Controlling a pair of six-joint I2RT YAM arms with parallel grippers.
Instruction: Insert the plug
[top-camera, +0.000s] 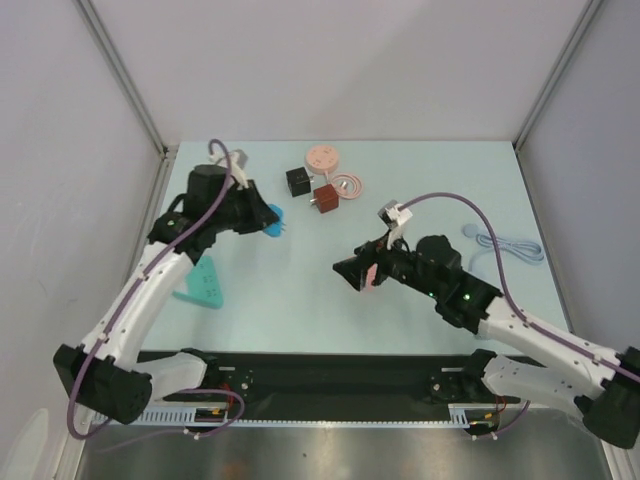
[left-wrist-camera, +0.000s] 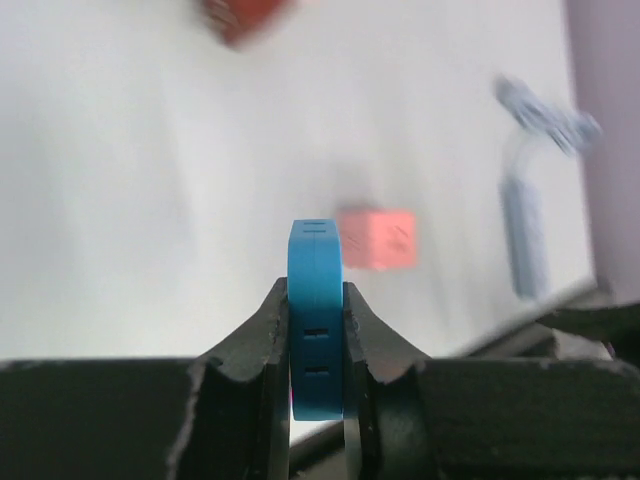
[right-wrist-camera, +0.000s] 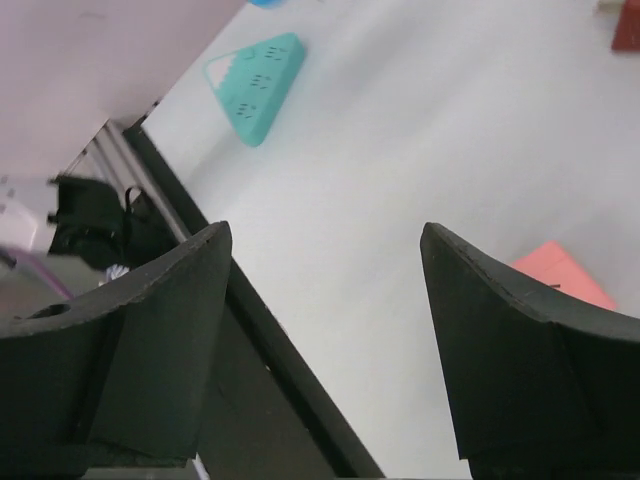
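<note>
1 plug (left-wrist-camera: 315, 250) in L gripper (left-wrist-camera: 315, 292); R gripper (right-wrist-camera: 323, 240) splayed.

Blue plug (left-wrist-camera: 315, 285) flanks behind fingers (left-wrist-camera: 256, 348)

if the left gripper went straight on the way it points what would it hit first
Probably the pink block: it sits in line beyond the blue plug held in the left gripper, though depth is unclear.

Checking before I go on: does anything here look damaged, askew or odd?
Nothing stands out. The teal power strip lies flat on the table, the left gripper is shut on the blue plug, and the right gripper is open near the pink cube.
</note>
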